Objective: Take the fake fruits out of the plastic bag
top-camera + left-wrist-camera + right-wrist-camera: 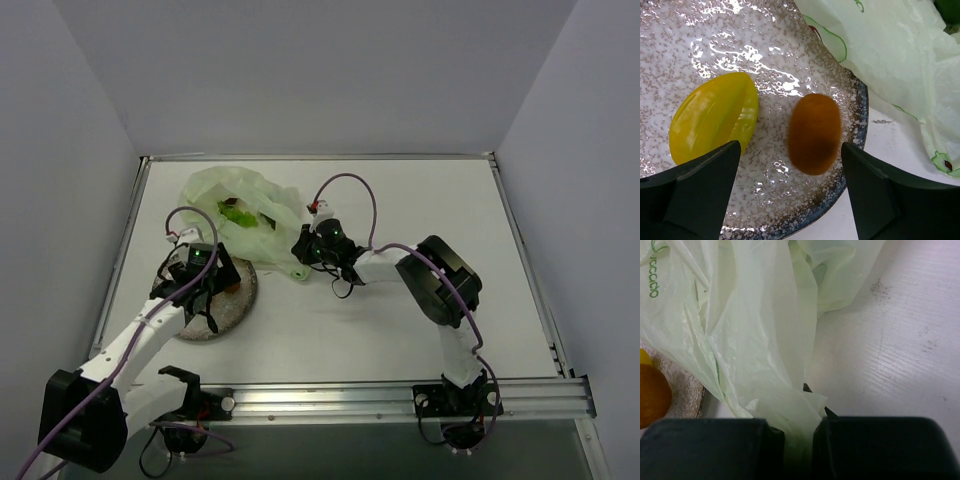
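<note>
Your left wrist view frames a round grey-and-white speckled plate (pixel 765 45), its rim dark blue-grey, with a glossy yellow plastic fruit (pixel 715 117) and an orange-brown oval plastic fruit (pixel 814 132). The pale green translucent plastic bag (pixel 890 55) shows darker green printed lines and a small red-and-green mark near its edge. In your right wrist view, dark green lettering (pixel 654 287) marks the same film, against a white table (pixel 900 340) flecked with faint grey scuffs. From above, bright green and red shapes (pixel 236 210) show through the bag. The fingers (pixel 695 200) of your left gripper (pixel 790 145) are black, as are those of your right gripper (pixel 799 427).
</note>
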Robot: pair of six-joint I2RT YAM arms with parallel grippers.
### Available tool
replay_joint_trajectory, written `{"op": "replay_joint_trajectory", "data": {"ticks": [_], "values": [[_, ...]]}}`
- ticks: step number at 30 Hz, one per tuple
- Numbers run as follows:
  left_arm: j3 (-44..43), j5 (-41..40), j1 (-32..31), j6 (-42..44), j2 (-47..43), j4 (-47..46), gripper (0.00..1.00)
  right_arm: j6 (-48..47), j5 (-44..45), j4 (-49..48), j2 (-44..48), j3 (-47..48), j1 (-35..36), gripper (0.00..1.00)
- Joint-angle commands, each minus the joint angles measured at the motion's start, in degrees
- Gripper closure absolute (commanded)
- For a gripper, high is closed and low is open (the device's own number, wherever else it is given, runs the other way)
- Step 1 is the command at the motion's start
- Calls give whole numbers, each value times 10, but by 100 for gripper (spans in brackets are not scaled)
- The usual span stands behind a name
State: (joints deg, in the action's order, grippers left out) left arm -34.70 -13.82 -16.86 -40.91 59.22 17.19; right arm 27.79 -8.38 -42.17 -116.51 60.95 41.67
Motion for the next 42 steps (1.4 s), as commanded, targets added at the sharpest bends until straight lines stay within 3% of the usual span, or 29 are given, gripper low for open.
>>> {"op": "replay_joint_trajectory", "data": {"ticks": [1,6,14,18,22,30,42], "values": [[-32,-21,1,-8,-12,-20,20,-12,-2,1,43,15,-3,100],[-88,27,-19,-1,7,-37,24,-12,2,1,51,17,-4,100],[-193,55,-48,-10,171,-130,41,-21,31,17,62,34,-9,100],[-244,35,-46,-16,271,-162,56,-30,47,34,75,51,-9,100],[-284,21,-44,-21,340,-192,61,-36,53,46,82,67,-9,100],[-322,40,-43,-42,415,-283,60,-39,49,55,81,77,-9,100],[-246,23,-41,-50,388,-378,60,-35,49,42,73,40,-9,100]]}}
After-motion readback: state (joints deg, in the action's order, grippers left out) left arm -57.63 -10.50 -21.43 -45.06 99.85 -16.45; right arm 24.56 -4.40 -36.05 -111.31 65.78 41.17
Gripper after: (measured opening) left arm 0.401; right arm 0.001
